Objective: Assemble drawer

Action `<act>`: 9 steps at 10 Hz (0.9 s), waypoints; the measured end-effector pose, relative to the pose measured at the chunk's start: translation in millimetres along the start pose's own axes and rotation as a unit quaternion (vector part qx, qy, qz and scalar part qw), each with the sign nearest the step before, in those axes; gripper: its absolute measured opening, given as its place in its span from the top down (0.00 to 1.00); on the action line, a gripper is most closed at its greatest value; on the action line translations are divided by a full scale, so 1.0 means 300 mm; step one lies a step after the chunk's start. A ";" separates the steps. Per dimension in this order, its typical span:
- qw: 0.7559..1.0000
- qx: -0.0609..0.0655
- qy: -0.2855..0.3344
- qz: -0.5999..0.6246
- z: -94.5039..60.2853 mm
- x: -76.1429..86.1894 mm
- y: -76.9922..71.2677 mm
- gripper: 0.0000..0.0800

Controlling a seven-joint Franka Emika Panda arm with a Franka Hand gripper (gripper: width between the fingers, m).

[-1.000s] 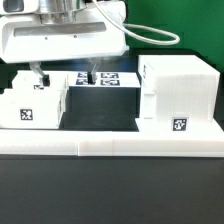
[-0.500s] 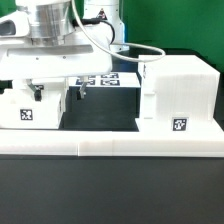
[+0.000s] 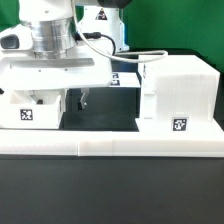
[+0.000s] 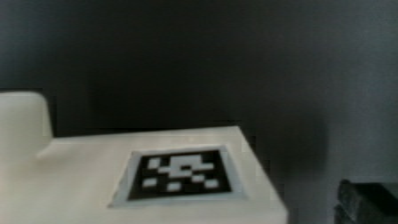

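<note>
A small white drawer tray with a square tag on its front stands at the exterior view's left. The large cubic casing with a tag low on its front stands at the right. My gripper hangs over the tray's right part, open. One dark finger is over the tray and the other is just beyond its right wall. The wrist view shows a white tagged surface close below, with one dark fingertip at the picture's edge. A second tray is not in view.
A long low white border wall runs along the front of the table. The marker board lies behind, mostly hidden by the arm. A white cable loops from the wrist toward the casing.
The arm has come down and toward the exterior view's left. The fingers have dropped from above the marker board to the tray's right part, still spread.
</note>
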State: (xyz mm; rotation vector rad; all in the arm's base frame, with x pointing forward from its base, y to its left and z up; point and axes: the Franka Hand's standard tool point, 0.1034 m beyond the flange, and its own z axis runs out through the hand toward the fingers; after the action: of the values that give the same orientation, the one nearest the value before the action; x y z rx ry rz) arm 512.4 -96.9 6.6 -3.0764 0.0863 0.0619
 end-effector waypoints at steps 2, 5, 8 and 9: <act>1.000 0.000 0.000 -0.001 0.001 0.000 -0.004 0.19; 1.000 0.000 0.000 -0.001 0.001 0.001 -0.003 0.54; 1.000 0.000 0.001 -0.001 0.000 0.002 -0.003 0.89; 1.000 0.000 0.001 -0.001 -0.003 0.004 -0.002 0.95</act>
State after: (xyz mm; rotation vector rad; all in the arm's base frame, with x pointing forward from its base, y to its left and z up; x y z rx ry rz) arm 513.5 -96.4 7.4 -3.0774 0.0834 0.0579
